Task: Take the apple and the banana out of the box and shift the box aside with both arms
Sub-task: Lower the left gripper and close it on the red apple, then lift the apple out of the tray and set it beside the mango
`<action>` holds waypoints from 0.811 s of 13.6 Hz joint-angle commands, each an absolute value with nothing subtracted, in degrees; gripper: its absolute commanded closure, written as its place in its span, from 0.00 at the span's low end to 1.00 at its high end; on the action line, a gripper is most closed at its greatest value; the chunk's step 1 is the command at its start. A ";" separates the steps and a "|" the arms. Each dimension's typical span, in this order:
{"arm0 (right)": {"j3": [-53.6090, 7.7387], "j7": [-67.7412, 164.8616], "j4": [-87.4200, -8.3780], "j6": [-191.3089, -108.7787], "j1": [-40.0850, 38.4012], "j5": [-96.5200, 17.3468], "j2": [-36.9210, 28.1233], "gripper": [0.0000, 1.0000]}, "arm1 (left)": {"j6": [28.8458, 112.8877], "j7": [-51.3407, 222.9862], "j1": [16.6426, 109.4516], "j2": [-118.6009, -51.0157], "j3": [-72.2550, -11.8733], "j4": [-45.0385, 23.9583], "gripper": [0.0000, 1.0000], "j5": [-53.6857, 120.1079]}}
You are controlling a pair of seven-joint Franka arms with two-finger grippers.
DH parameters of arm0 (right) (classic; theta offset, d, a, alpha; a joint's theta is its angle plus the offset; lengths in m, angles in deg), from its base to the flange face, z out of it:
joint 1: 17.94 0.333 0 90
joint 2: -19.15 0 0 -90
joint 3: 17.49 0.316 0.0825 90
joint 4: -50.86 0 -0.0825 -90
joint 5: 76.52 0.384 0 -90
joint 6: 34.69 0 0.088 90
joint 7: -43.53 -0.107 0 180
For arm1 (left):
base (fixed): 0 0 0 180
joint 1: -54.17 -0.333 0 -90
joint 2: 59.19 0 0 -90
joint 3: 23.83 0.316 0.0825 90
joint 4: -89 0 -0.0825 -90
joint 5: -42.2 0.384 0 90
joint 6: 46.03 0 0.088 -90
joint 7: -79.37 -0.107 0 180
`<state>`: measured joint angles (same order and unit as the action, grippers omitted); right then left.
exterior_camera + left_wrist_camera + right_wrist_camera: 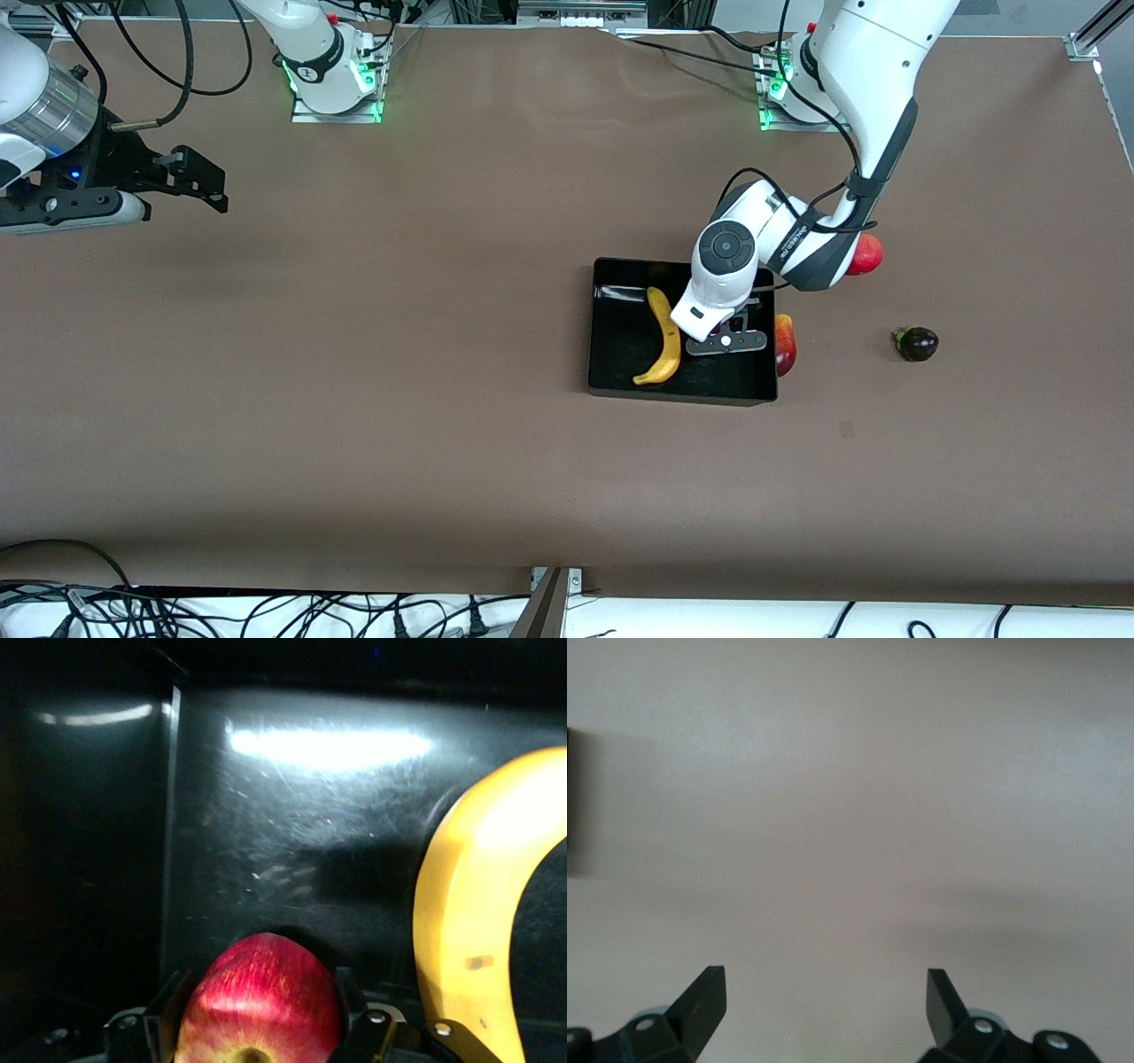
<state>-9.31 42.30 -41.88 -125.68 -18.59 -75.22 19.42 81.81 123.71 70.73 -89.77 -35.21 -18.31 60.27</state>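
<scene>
We see the left gripper fingers closing on the apple inside the box at center frame, beside the banana, while the right gripper waits open over bare table at upper left.

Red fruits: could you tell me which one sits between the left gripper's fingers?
The apple, in the box beside the banana; the other red fruits lie outside.

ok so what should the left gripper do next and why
Probably finish closing, then lift. The left gripper is down in the box with its fingers on either side of the apple, the banana beside it. The right gripper waits open.
</scene>
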 commanded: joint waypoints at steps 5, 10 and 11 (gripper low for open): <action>-9.14 43.26 -41.07 -125.57 -18.91 -75.29 19.15 0.00 | 61.49 101.06 59.91 -82.32 -35.43 -8.56 0.84 51.44; -9.22 43.26 -41.07 -125.57 -18.91 -75.29 19.15 0.00 | 62.99 84.05 50.15 -77.48 -35.34 -21.25 0.85 51.08; -9.14 43.35 -41.07 -125.57 -18.91 -75.29 19.15 0.00 | 69.91 81.33 47.95 -75.82 -35.43 -27.48 0.84 51.08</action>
<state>-9.32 42.31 -41.88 -125.73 -18.59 -75.22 19.42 60.89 85.82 50.68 -80.34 -34.92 -15.79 52.27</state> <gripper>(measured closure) 0.000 0.300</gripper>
